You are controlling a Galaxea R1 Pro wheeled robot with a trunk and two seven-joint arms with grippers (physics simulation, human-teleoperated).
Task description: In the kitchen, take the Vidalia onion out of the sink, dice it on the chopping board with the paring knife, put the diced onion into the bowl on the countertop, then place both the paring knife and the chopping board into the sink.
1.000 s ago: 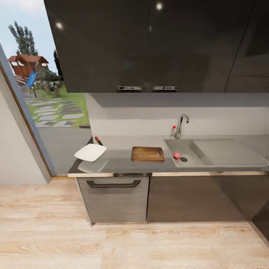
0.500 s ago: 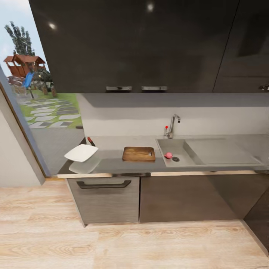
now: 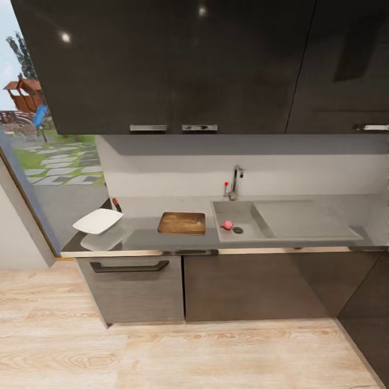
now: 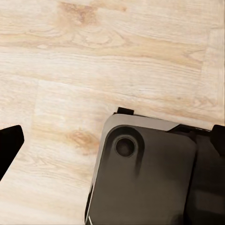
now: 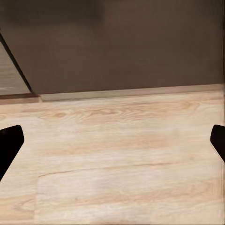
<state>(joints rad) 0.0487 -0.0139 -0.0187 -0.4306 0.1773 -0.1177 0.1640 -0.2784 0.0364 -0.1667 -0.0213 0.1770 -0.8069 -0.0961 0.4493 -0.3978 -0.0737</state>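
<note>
Across the floor in the head view runs the grey countertop (image 3: 146, 237). A small pinkish onion (image 3: 227, 225) lies in the steel sink (image 3: 246, 212) beside the drain. The brown chopping board (image 3: 182, 222) rests left of the basin. Further left, at the counter's end, sits the white bowl (image 3: 98, 220), with the paring knife's red handle (image 3: 115, 203) poking out behind it. My left gripper (image 4: 112, 143) hangs open over the plank floor and my dark base. Also open, my right gripper (image 5: 112, 143) points at the floor before a dark cabinet foot; nothing is held.
A chrome faucet (image 3: 235, 182) with a red knob stands behind the basin, and the drainboard (image 3: 305, 219) extends right. Dark upper cabinets (image 3: 162, 65) overhang the counter. A glass opening (image 3: 38, 162) shows a garden at left. Wood floor (image 3: 189, 351) lies between me and the cabinets.
The whole head picture has slid leftward, so the camera has moved; counter, board, bowl and onion keep their places relative to one another.
</note>
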